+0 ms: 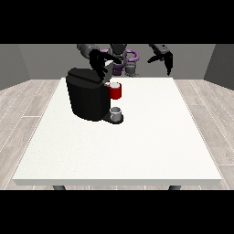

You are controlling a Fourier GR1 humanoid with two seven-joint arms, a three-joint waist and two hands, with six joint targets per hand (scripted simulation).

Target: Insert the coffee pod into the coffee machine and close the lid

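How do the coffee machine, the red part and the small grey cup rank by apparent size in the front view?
1. Coffee machine, by far the largest.
2. Red part at its front.
3. Grey cup, slightly smaller than the red part; these two look nearly alike.

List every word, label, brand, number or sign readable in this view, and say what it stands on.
None: no readable text shows anywhere. The black coffee machine, its red pod holder, the grey cup and the white table all show plain surfaces without lettering or marks.
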